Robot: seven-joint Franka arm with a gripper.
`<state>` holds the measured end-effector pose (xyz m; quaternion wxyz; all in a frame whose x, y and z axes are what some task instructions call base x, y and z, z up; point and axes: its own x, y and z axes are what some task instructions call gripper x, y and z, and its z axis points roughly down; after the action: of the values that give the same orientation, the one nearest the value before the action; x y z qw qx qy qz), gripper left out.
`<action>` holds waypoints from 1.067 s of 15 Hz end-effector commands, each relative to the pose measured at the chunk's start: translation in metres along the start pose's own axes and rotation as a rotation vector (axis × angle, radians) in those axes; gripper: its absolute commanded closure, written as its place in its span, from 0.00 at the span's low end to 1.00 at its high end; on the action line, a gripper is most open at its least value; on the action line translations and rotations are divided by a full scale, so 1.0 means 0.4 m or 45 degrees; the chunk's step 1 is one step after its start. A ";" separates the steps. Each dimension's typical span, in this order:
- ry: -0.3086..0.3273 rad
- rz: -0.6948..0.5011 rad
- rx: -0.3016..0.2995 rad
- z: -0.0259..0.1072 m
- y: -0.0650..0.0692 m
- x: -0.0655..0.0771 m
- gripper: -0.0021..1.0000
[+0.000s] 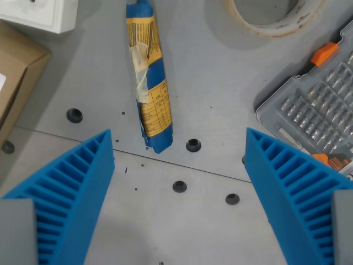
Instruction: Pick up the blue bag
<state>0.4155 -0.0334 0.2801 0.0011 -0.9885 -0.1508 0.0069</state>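
Right, the claw [179,165] with its two ribbed blue plastic fingers [83,187] stands spread wide and released, nothing between the jaws, hanging over the grey metal tabletop [220,99]. The narrow blue bag with yellow printed labels [149,77] lies flat on that table, long and slim, running from the far edge of the wrist view down toward the gap between the fingers. Its near end sits just left of centre, apart from both fingers and closer to the left one. At the far edge, right of centre, a roll of whitish-tan tape [273,16] rests on the table. On the right, a transparent plastic case of screwdriver bits with orange latches [314,105] sits well apart from the bag. On the left edge, a brown cardboard box [14,77], and a white box [41,14] beyond it.
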 end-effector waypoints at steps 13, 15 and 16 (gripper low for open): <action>0.022 -0.032 -0.011 0.015 -0.006 0.003 0.00; 0.037 -0.042 -0.017 0.025 -0.009 0.004 0.00; 0.044 -0.046 -0.020 0.030 -0.010 0.004 0.00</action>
<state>0.4160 -0.0307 0.2730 0.0019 -0.9880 -0.1541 0.0130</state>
